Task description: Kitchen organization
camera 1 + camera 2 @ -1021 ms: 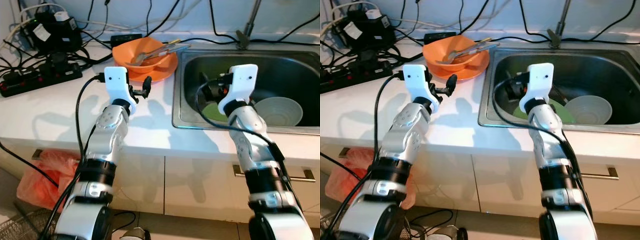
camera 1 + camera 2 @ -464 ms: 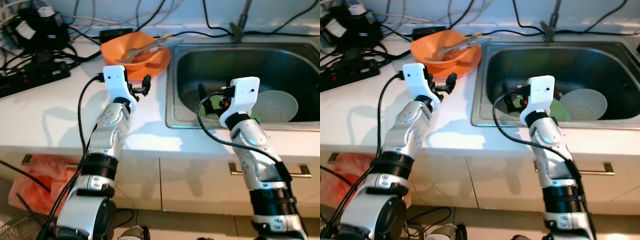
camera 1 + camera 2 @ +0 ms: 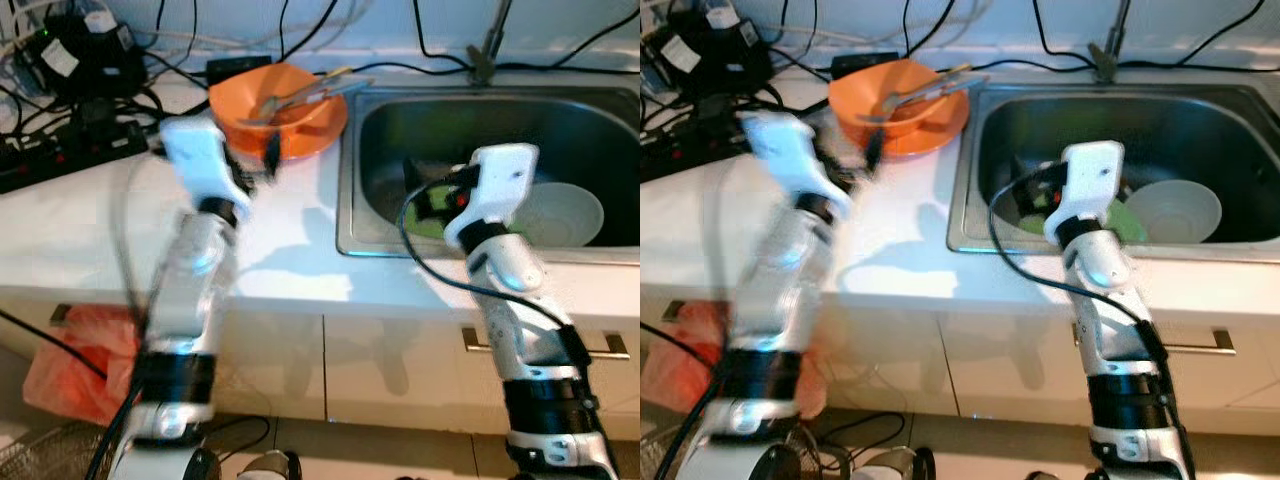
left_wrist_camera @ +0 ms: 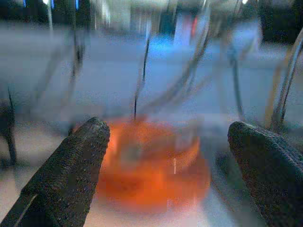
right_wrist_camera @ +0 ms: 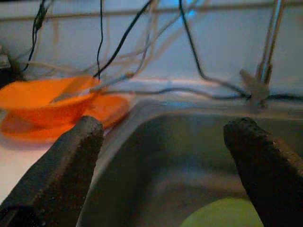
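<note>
White counter with steel sink right; orange bowl far, left of sink; left gripper wide open, empty, blurred, near bowl; right gripper wide open, empty, over sink.

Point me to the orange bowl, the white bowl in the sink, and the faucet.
orange bowl [image 3: 300,117]: left eye view, front wall of the bowl.
white bowl [image 3: 565,215]: left eye view, inside surface.
faucet [image 5: 269,45]: right wrist view, upright stem.

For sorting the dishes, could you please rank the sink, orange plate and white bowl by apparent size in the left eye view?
1. Sink
2. Orange plate
3. White bowl, partly hidden by the right arm, so it is only probably smallest.
</note>
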Tool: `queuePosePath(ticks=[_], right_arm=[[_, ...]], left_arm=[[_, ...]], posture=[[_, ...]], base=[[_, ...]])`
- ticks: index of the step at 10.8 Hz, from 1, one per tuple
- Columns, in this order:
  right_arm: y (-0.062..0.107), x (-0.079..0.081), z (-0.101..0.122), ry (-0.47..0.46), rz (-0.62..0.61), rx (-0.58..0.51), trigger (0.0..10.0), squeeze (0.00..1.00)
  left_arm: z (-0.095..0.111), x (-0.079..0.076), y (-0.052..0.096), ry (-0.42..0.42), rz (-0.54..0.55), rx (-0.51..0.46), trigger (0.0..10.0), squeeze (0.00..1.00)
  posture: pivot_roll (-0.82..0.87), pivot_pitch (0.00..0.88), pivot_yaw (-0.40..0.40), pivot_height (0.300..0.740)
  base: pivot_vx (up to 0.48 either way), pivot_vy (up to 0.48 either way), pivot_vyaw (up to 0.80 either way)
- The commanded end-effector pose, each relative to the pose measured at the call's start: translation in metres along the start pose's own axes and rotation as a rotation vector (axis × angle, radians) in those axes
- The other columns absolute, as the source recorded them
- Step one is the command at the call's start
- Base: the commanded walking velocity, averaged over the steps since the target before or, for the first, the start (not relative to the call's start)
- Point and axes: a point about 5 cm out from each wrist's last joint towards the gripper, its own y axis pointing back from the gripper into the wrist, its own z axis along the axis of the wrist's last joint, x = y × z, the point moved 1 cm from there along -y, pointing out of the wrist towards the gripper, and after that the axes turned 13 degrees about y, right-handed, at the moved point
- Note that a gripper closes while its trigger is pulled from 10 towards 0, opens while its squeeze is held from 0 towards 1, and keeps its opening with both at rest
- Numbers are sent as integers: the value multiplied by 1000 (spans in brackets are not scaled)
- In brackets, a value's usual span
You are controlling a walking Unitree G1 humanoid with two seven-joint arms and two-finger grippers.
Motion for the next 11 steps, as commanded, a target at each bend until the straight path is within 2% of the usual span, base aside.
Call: queuePosePath(ticks=[1, 6, 11], right_arm=[[-2, -5, 15, 10, -25, -64, 10000, 0], [-10, -4, 24, 28, -21, -105, 10000, 0], [-10, -3, 22, 34, -13, -96, 10000, 0]], left_arm=[[9, -6, -1, -21, -24, -31, 10000, 0], [21, -7, -6, -19, -18, -51, 10000, 0], [23, -8, -8, -10, -11, -49, 10000, 0]], posture=[[129, 36, 76, 740], [134, 20, 69, 740], [133, 25, 68, 740]], base=[[0, 0, 0], [392, 0, 0], [434, 0, 0]])
